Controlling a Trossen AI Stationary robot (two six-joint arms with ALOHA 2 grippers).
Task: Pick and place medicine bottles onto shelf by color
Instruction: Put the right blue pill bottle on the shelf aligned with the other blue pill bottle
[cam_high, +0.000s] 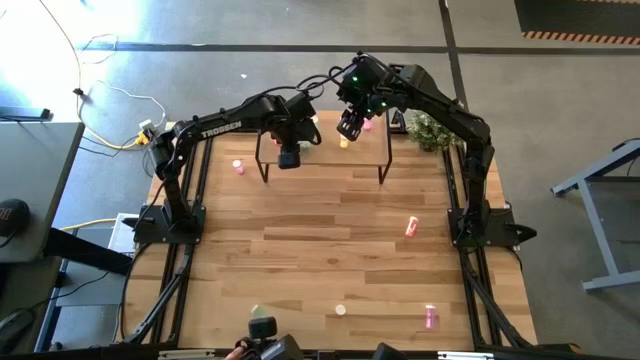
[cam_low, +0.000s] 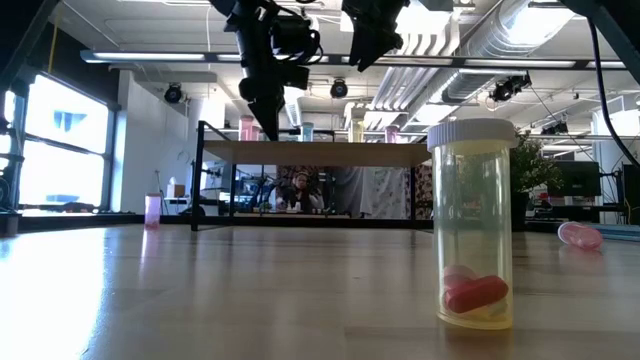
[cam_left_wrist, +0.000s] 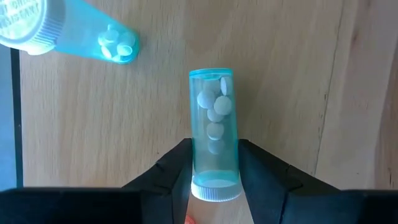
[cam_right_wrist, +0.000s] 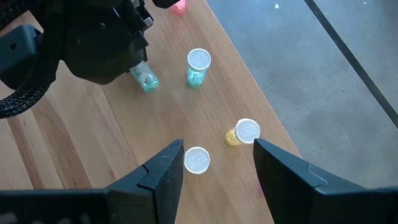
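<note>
Your left gripper (cam_left_wrist: 214, 171) closes around a teal bottle (cam_left_wrist: 214, 134) lying on the shelf (cam_left_wrist: 286, 81), beside another teal one (cam_left_wrist: 68, 34). Right gripper (cam_right_wrist: 217, 168) hovers open above. Next: stand it upright, then release.

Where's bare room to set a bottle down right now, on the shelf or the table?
The table's middle is bare, between the shelf legs and the pink bottle lying nearer the right arm's base. The shelf is crowded: the left hand is around a teal bottle beside another teal bottle, and the open right hand hovers over two more.
</note>
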